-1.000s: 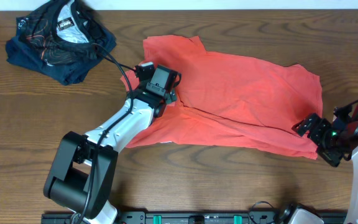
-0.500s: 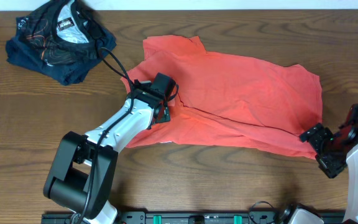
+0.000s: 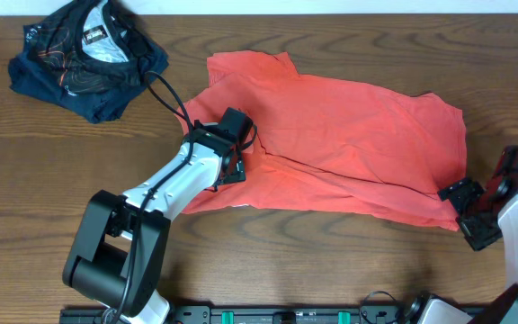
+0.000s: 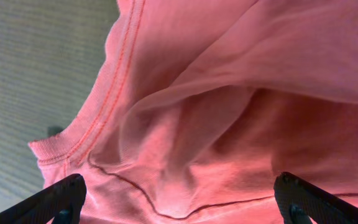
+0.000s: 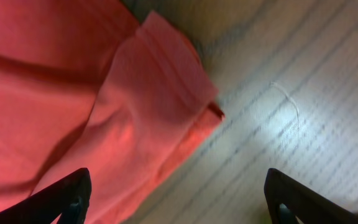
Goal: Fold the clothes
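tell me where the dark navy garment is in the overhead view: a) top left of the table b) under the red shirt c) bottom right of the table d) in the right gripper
a: the dark navy garment lies bunched at the top left of the table, apart from the coral-red T-shirt.

From overhead the left gripper hides the bit of T-shirt right under it. Its own wrist view only catches the fingertips at the bottom edge, rest is cropped, and the shirt overflows the frame. Right wrist view is pretty blurry, tabletop grain all smeared.
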Controlling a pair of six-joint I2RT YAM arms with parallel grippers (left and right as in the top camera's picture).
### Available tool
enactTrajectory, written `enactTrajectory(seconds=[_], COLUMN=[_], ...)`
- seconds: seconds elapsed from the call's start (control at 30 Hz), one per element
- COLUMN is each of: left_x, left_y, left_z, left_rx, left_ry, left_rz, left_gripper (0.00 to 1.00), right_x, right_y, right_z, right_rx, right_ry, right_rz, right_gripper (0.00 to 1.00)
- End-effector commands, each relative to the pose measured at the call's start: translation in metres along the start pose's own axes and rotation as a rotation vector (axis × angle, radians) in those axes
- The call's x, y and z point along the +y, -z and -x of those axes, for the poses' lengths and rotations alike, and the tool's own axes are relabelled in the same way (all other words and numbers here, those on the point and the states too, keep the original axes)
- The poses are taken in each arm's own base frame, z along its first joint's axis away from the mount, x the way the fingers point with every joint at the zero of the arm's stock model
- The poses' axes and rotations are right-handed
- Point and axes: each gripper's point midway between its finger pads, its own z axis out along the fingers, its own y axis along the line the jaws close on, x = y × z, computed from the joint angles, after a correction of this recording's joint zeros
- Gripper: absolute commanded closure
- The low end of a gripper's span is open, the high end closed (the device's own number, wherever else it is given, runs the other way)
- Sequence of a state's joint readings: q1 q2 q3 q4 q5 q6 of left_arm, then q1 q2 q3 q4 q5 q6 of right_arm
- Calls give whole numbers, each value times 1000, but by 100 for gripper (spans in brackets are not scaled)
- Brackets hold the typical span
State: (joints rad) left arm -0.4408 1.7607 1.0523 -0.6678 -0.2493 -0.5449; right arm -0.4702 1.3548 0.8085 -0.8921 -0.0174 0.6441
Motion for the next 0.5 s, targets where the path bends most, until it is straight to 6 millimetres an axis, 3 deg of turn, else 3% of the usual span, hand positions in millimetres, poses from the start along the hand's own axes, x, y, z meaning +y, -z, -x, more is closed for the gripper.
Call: enactTrajectory(seconds=[0.0, 0.2, 0.47], left_x=[14, 37, 53], left_y=[-7, -13, -17], left_z=[-3, 0, 1], left_rx=[31, 67, 88], left_ry=[12, 72, 115], left_rz=[32, 62, 80], left_gripper=[2, 2, 2], right_x=[-2, -2, 3], right_y=[-11, -23, -28], right_z=[5, 5, 12], right_rx=[-12, 16, -5], right_ry=[16, 24, 43], right_rz=[-39, -59, -45], right_gripper=[13, 15, 29])
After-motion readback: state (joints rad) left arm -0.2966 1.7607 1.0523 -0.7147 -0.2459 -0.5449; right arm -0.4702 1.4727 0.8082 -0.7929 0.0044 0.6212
